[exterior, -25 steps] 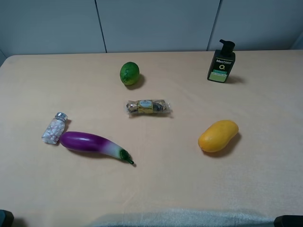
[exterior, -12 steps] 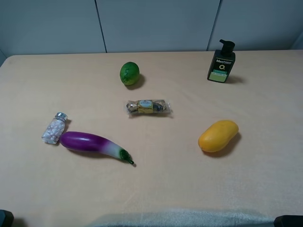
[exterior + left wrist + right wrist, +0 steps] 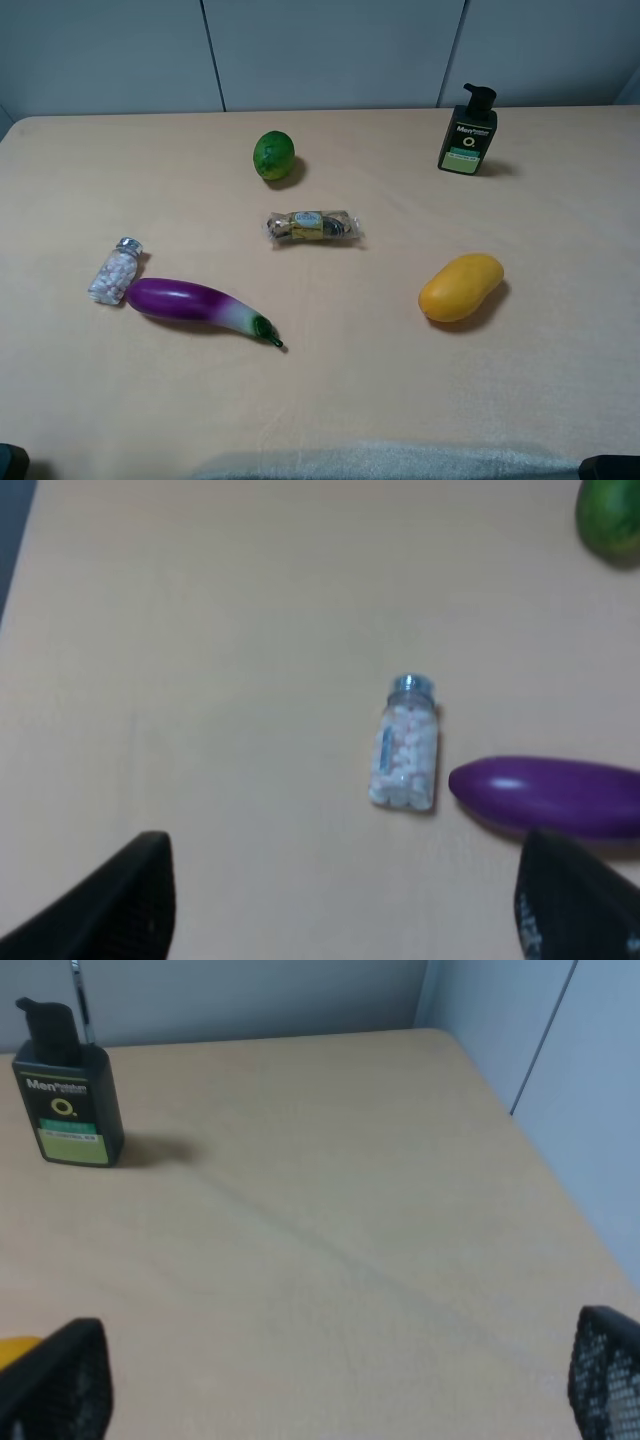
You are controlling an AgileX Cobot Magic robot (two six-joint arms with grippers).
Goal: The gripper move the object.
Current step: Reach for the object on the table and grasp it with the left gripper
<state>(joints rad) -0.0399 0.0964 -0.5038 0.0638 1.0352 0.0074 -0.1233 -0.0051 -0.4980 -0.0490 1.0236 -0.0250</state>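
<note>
The object, a small oblong packet (image 3: 312, 226) in clear crinkly wrapper with brown and yellow contents, lies flat in the middle of the table. It shows in neither wrist view. My left gripper (image 3: 345, 905) is open and empty, with its black fingers (image 3: 120, 905) spread wide, near the table's front left, looking over the pill bottle. My right gripper (image 3: 330, 1375) is open and empty at the front right, far from the packet. In the exterior high view only dark bits of the arms show at the bottom corners.
A clear pill bottle (image 3: 116, 270) (image 3: 405, 745) lies beside a purple eggplant (image 3: 200, 305) (image 3: 550, 795) at the left. A lime (image 3: 273, 156) sits behind the packet. A mango (image 3: 460, 287) is at the right, and a dark pump bottle (image 3: 468, 132) (image 3: 65, 1095) at the back right.
</note>
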